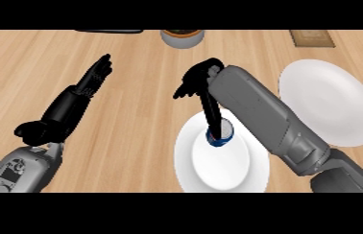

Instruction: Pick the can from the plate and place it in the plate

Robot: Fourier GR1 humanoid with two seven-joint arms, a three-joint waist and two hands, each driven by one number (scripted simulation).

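Where counter point(135, 113) is pale wood | two plates point(220, 161) point(322, 101) | can point(220, 134)

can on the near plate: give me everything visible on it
The can is small and mostly hidden. What shows is a blue body with a pale rim or top, standing roughly upright on the upper part of the near white plate. The right hand reaches down from above; a black thumb or finger runs along the can's left side and touches it, while the other fingers splay away, so a closed grasp cannot be confirmed. Label and material cannot be made out. It sits apart from the far plate.
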